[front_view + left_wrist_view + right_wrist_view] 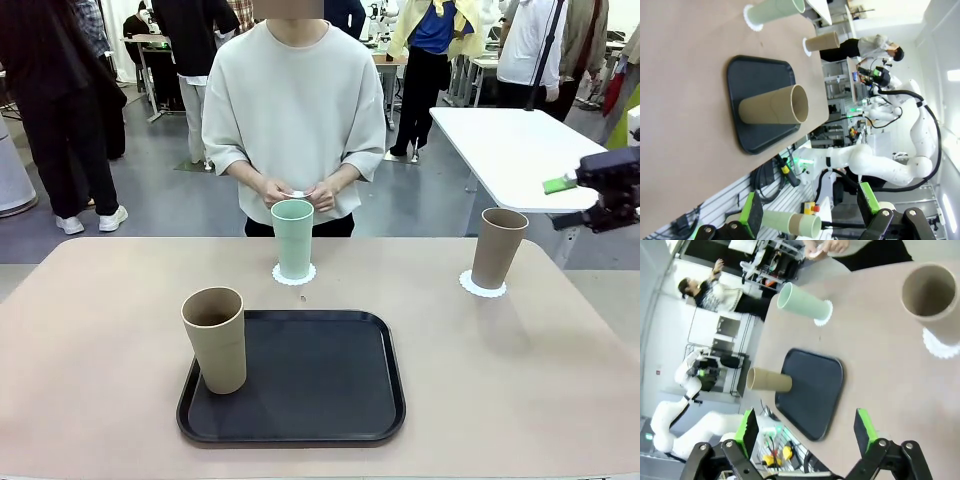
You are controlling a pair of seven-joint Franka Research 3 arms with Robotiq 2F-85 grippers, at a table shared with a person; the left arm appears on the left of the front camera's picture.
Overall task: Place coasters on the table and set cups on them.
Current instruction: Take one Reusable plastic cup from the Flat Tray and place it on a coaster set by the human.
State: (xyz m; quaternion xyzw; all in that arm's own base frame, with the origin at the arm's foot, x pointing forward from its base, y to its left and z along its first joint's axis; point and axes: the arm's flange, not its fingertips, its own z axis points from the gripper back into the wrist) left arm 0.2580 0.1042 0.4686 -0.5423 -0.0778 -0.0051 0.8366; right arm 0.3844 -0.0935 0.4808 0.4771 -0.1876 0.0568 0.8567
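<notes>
Mint-green cup [292,238] stands on a lacy white coaster [294,274] at the table's [100,330] far middle; a brown cup [497,247] sits on a second coaster [482,285] to the right. A tan cup [214,339] stands on the black tray [330,400]. The person's hands [272,190] hold a third coaster [297,194]. Left claw [810,207] and right claw [806,432] hang released, empty.

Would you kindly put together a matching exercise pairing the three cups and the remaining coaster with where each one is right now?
Column one: 1 mint green cup; 2 light tan cup; 3 darker brown cup; 4 spare coaster.
Column two: A on the black tray; B in the person's hands; C on the right-hand coaster; D on the middle coaster.
Pairs: 1-D, 2-A, 3-C, 4-B.
</notes>
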